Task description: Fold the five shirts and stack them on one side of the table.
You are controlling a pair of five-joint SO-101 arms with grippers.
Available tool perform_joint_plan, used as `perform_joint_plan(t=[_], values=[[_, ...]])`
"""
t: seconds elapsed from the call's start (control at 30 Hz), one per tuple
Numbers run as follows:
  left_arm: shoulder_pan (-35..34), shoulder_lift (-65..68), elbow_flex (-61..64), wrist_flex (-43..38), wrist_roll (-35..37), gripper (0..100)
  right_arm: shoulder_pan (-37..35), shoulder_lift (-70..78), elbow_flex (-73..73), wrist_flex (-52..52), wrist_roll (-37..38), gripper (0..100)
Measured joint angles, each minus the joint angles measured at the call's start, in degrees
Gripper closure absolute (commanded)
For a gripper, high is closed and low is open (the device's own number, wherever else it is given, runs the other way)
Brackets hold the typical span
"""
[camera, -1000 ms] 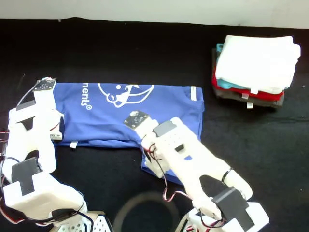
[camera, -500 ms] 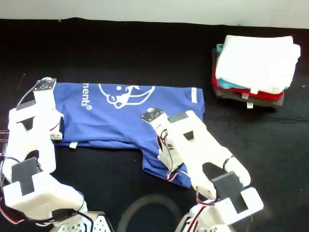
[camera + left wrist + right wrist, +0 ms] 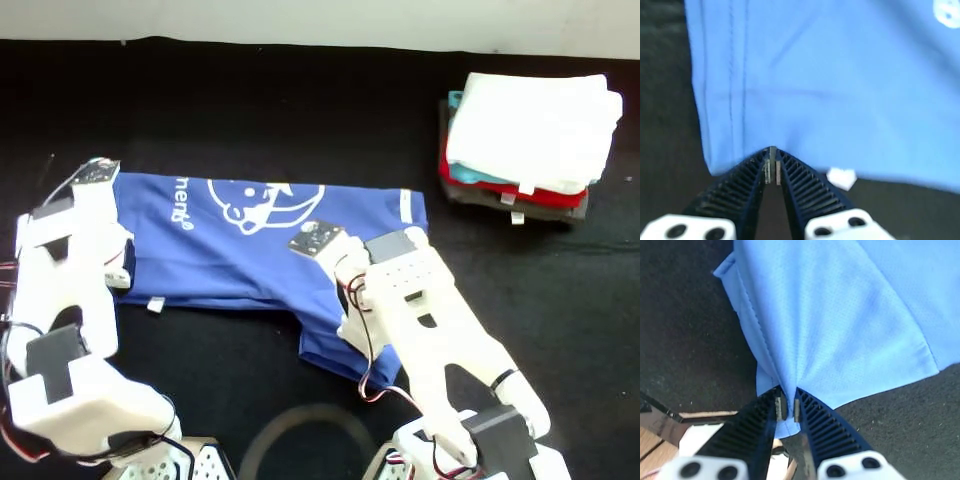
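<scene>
High view: folded stack (image 3: pixel 528 135) lies well apart from blue shirt (image 3: pixel 240 250).

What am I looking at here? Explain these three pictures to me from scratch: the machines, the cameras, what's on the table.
These are two small white robot arms, the left arm and the right arm, fixed side by side at a black-covered table. The wide picture comes from a fixed camera looking down over everything. The other two come from a camera on each arm's wrist, so the black ridged fingers up close are that arm's own gripper. A blue shirt lies spread on the table. The left gripper is shut on its edge beside a small white tag. The right gripper is shut on a pinch of its fabric by a hem. Off to one side sits a stack of folded shirts, white on top.
</scene>
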Motion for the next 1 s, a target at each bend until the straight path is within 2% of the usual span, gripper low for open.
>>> perform_joint_plan(t=[0.13,0.23,0.33,0.47,0.6,0.73,1.0], values=[[0.9,-4.9,-3.0,7.0,0.0,99,0.0,0.3,0.0,0.1,0.0,98.8],[1.3,-5.5,-2.7,8.1,0.0,99,0.0,1.8,0.0,0.1,0.0,94.0],[1.3,-4.6,-1.1,6.0,0.0,99,0.0,3.4,0.1,0.2,0.0,85.9],[1.3,-0.8,2.0,0.2,0.0,99,-0.7,2.8,0.3,1.8,0.0,85.1],[1.3,3.7,2.7,-3.7,0.0,99,-7.1,-1.6,1.2,2.5,0.0,83.4],[1.5,6.3,2.5,-5.0,0.0,99,-11.2,-2.3,5.2,0.5,0.0,72.4],[1.5,7.5,2.0,-5.0,0.1,99,-14.6,1.7,8.7,-6.5,-3.5,71.4]])
